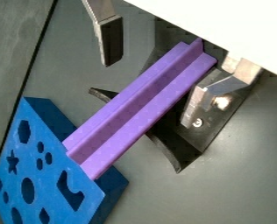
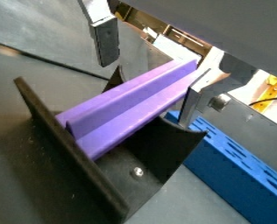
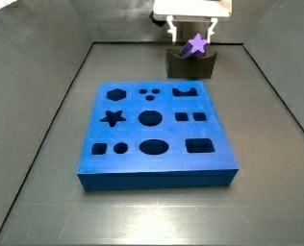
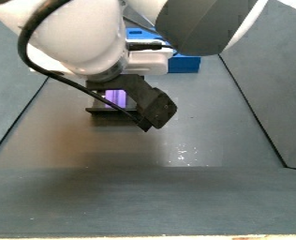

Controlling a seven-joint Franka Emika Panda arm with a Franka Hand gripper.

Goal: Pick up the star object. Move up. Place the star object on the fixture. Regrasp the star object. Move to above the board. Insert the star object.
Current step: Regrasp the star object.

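The board (image 3: 158, 135) lies flat at the middle of the bench (image 3: 39, 192) in a side view. The fixture (image 3: 190, 64) stands behind the board's far right corner, close to it but apart. The star object (image 3: 196, 43) rests on the fixture, in the notch at its top. In both wrist views the star object (image 1: 141, 105) lies lengthwise across the fixture (image 2: 71, 144), one end overhanging toward the board (image 1: 41, 171). The end effector (image 3: 193, 31) is above the fixture, one finger (image 1: 110, 39) on each side of the star object, both fingers apart from it
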